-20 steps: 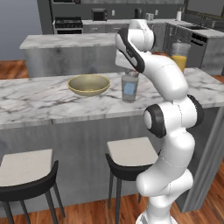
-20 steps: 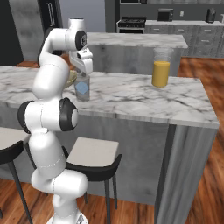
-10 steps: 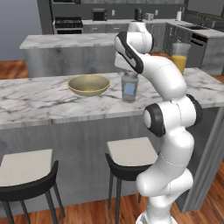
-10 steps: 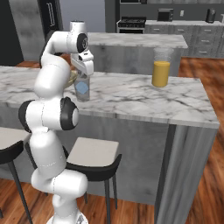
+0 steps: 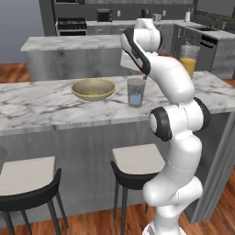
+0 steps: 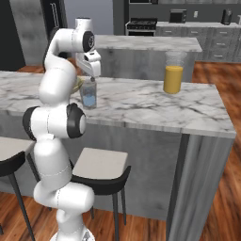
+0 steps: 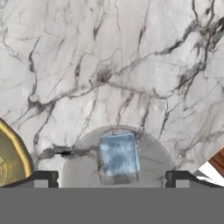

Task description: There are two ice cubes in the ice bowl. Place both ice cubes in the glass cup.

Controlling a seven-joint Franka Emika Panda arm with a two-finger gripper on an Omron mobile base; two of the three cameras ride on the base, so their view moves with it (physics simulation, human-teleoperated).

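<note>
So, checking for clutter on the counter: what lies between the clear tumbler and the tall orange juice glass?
Only bare marble counter lies between the clear glass tumbler and the tall orange juice glass, as the right base view shows.

A: So where's the ice sitting right now?
B: Pale blue ice (image 7: 119,156) is lying at the bottom of the glass cup (image 5: 136,92). From above it's reading as one squarish translucent block, can't tell if it's one cube or two stacked.
A: And the cup?
B: Clear greyish tumbler, standing upright on the marble counter (image 5: 41,104), blue showing through its lower half (image 6: 88,100).
A: Bowl?
B: The tan-yellow ice bowl (image 5: 93,89) is sitting just beside the cup, not touching, wide, shallow, greyish inside.
</note>
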